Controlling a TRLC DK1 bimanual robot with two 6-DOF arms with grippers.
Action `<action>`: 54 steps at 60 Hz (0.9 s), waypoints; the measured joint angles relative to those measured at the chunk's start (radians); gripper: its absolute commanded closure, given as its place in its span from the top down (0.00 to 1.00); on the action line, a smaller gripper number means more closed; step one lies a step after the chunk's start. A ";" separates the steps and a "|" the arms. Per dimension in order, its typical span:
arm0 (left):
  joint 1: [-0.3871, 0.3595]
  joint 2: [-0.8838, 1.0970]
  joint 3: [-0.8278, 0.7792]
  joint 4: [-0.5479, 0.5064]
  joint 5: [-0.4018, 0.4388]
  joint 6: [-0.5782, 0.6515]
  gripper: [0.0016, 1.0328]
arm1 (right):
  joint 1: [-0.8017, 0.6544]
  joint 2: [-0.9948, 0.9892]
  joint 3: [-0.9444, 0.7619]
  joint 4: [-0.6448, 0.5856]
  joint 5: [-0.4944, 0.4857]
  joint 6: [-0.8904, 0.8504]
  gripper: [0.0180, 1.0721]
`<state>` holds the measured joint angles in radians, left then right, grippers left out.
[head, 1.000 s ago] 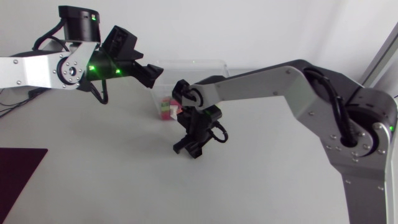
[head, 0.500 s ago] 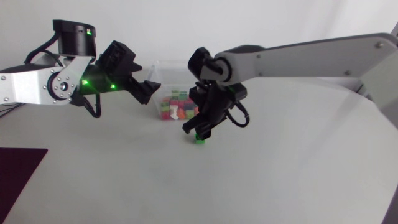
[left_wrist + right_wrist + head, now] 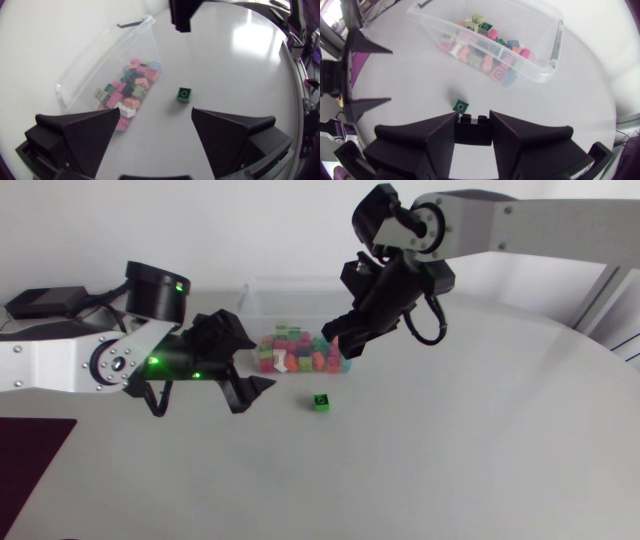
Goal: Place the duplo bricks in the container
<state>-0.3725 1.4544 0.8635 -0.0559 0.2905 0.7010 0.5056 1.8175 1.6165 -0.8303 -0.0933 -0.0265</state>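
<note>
Three downward views, common container [image 3: 300,300]

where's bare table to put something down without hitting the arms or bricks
Bare: the wide table stretch nearer than the green brick, from the dark mat across to the right. Crowded: around the container, where the open left gripper and the right gripper, jaws on a black brick, hang.

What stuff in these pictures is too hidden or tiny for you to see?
1. Black brick: clear in the right wrist view, but in the head view the right claw hides it.
2. Right claw in the left wrist view: cut off by the edge.
3. Bricks in the container: piled, so lower ones are hidden, every view.
</note>
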 measured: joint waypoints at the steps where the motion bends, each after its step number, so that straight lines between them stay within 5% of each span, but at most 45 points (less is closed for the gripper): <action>1: -0.010 0.007 0.000 0.000 0.000 0.006 0.96 | -0.002 -0.002 0.003 0.000 -0.002 0.000 0.17; 31: -0.116 0.341 0.200 -0.027 0.016 0.033 0.96 | -0.031 -0.049 0.046 0.045 -0.065 0.000 0.17; 40: -0.122 0.414 0.300 -0.135 0.091 0.062 0.95 | -0.043 -0.062 0.046 0.050 -0.093 -0.003 0.16; 54: -0.137 0.529 0.409 -0.238 0.098 0.114 0.95 | -0.070 -0.066 0.047 0.060 -0.121 -0.003 0.17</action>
<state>-0.5091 1.9839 1.2720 -0.2935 0.3885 0.8146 0.4358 1.7519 1.6638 -0.7708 -0.2142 -0.0299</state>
